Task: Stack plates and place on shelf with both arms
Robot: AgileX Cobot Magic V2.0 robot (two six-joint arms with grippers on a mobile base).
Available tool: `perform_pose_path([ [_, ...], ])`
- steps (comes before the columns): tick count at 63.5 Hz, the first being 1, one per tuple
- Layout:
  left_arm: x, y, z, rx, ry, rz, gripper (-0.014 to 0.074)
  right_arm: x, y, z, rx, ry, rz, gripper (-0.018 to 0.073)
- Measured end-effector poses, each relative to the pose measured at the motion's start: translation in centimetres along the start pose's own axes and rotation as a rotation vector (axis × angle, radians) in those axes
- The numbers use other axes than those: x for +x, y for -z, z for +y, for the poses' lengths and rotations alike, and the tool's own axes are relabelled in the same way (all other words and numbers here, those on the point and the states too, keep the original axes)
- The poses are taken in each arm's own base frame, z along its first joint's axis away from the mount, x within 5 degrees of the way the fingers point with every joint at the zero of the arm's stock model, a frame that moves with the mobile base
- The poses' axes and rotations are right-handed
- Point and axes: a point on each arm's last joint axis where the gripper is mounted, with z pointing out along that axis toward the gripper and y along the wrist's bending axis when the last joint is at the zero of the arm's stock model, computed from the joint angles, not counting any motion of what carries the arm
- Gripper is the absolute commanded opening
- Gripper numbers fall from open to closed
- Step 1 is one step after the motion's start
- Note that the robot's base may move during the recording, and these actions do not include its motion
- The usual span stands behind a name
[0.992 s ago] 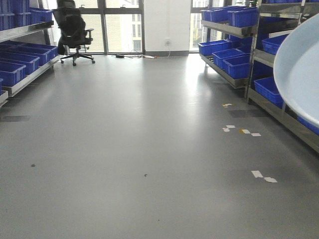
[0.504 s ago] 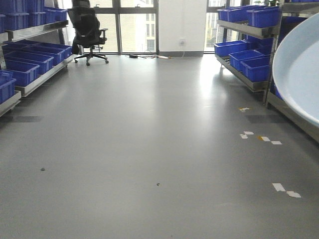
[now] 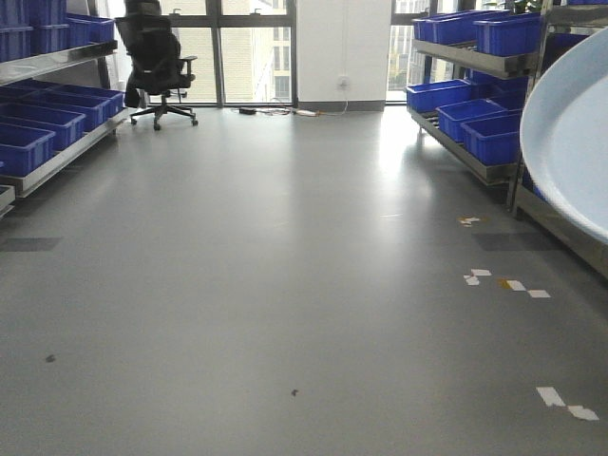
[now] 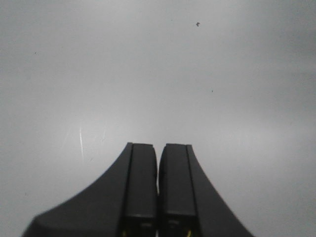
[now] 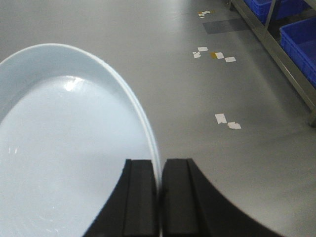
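A pale bluish-white plate (image 5: 64,148) stands on edge in my right gripper (image 5: 159,160), whose jaws are shut on its rim. I see no second plate against it. The same plate (image 3: 573,133) fills the right edge of the front view, held high above the grey floor. My left gripper (image 4: 159,144) is shut with nothing between its fingers, and only bare grey floor lies under it. The steel shelf (image 3: 472,59) with blue crates runs along the right side of the room, and its lower rail (image 5: 289,64) shows in the right wrist view.
A second steel rack (image 3: 59,59) with blue crates (image 3: 38,123) lines the left wall. A black office chair (image 3: 154,57) stands by the far windows. White and yellow tape pieces (image 3: 503,283) lie on the floor at the right, more of them near the front (image 3: 567,404).
The front view has advanced down the aisle: the tape pieces have slid lower and the shelves have come nearer. The plate stays at the right edge, held in my right gripper.
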Motion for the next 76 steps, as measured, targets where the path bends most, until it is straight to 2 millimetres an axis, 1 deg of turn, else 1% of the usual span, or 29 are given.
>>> perform_pose_path([
  [76,0.00,0.00,0.00,0.000,0.000,0.000,0.0086,0.01,-0.07,0.00,0.000,0.000,0.003,0.0057],
])
